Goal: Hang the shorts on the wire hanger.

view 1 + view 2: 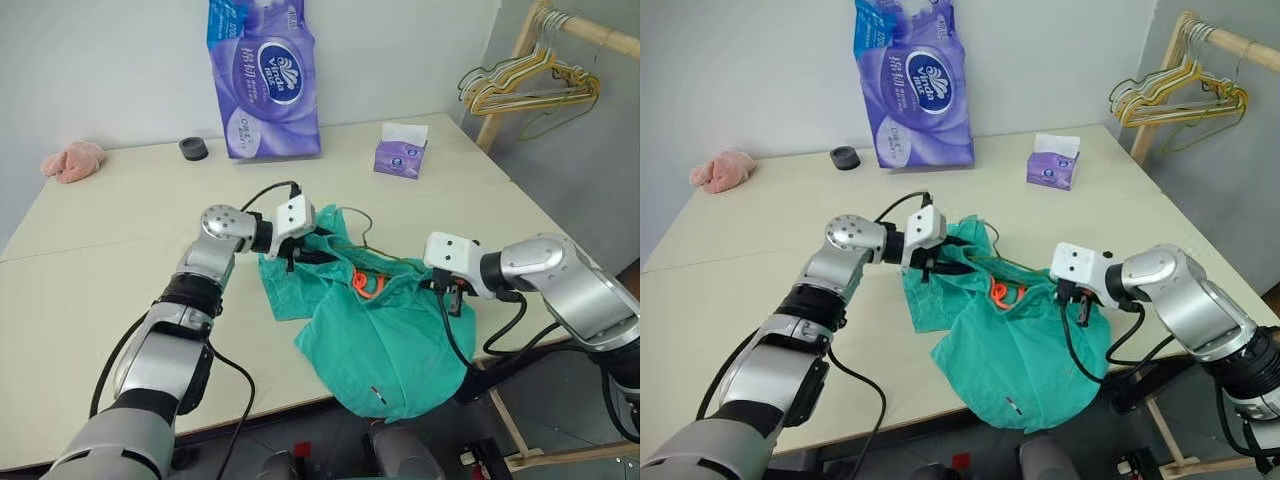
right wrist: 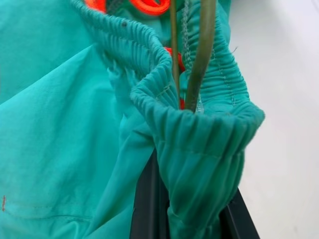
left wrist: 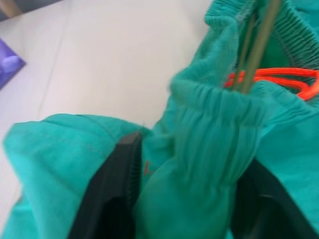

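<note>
Right wrist view: right gripper (image 2: 192, 211) is clenched on the shorts' (image 1: 385, 340) waistband beside the wire hanger (image 2: 202, 55); left gripper (image 3: 182, 199) straddles fabric, grip unclear, over the table's (image 1: 90, 290) middle.

A tall purple pack of tissue rolls (image 1: 262, 78) stands upright at the far edge of a cream table (image 1: 110, 250), against a pale wall. Just beside it, toward the table's left end, sits a small black round object (image 1: 194, 149). A fluffy pink cloth (image 1: 74, 161) lies near the far left corner, well apart from the rest. On the other side of the pack, a small purple tissue box (image 1: 402, 152) rests with a white sheet standing up from its top. Beyond the table's right end, a bunch of yellow, green and pale hangers (image 1: 530, 85) hangs from a wooden rack (image 1: 520, 62).
</note>
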`<state>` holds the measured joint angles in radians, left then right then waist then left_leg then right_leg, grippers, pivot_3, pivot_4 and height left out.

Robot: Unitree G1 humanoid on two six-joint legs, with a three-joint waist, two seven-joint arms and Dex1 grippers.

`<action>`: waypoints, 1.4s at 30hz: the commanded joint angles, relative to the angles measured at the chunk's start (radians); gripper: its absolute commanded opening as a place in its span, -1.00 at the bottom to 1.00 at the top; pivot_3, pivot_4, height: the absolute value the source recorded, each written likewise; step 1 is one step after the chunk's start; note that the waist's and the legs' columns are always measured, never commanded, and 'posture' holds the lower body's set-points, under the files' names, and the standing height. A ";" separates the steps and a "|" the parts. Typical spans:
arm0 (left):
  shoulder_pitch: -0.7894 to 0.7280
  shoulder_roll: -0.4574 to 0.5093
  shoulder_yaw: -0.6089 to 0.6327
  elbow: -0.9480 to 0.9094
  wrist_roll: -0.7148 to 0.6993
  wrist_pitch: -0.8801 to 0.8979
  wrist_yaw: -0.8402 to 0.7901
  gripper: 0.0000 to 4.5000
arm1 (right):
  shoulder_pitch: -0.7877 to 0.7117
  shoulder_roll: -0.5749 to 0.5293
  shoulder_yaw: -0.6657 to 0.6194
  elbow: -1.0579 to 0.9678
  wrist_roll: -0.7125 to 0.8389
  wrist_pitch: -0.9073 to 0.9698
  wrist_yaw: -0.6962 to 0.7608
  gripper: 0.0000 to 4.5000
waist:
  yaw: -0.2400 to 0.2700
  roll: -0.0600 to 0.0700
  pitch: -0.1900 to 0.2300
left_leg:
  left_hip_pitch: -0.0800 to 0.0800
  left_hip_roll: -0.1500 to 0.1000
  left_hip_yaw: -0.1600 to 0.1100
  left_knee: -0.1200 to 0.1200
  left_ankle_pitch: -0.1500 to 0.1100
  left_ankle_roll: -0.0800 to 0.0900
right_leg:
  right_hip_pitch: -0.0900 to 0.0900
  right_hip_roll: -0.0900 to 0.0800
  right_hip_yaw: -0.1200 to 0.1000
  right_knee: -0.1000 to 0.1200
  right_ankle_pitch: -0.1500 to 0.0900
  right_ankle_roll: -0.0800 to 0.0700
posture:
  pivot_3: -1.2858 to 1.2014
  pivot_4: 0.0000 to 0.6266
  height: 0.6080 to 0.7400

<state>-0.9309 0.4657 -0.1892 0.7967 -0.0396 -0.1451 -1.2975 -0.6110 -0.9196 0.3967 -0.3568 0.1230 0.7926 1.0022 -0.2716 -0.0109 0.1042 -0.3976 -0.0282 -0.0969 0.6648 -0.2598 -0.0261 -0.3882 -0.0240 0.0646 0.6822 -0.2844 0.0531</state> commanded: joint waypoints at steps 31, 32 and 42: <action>-0.087 0.142 0.213 0.137 -0.091 0.117 0.024 0.38 | 0.172 0.074 -0.421 -0.138 0.251 0.269 -0.154 -1.00 | -0.003 0.000 0.000 | -0.001 0.000 -0.002 0.000 0.000 0.000 | 0.000 0.000 -0.001 0.001 0.000 0.000 | -0.18 -0.80 1.00; -0.076 0.137 0.212 0.103 -0.106 0.140 0.005 0.38 | 0.183 0.087 -0.450 -0.150 0.267 0.291 -0.171 -1.00 | -0.001 0.000 0.000 | -0.001 0.000 -0.002 0.000 0.000 0.000 | 0.000 0.000 -0.001 0.001 0.000 0.000 | -0.18 -0.80 1.00; 0.101 -0.019 0.092 -0.483 -0.250 0.461 -0.059 0.38 | 0.312 0.255 -0.936 -0.419 0.421 0.758 -0.328 -1.00 | 0.021 0.000 0.000 | -0.001 -0.001 -0.002 0.001 0.000 0.000 | 0.001 0.000 0.003 0.001 0.000 0.000 | -0.26 -0.65 1.00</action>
<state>-0.8134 0.4652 -0.0832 0.4068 -0.2619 0.2735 -1.3807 -0.2949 -0.6807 -0.4319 -0.7029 0.5246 1.4620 0.6969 -0.2506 -0.0106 0.1040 -0.3989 -0.0288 -0.0989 0.6660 -0.2598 -0.0260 -0.3872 -0.0241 0.0680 0.6833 -0.2844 0.0531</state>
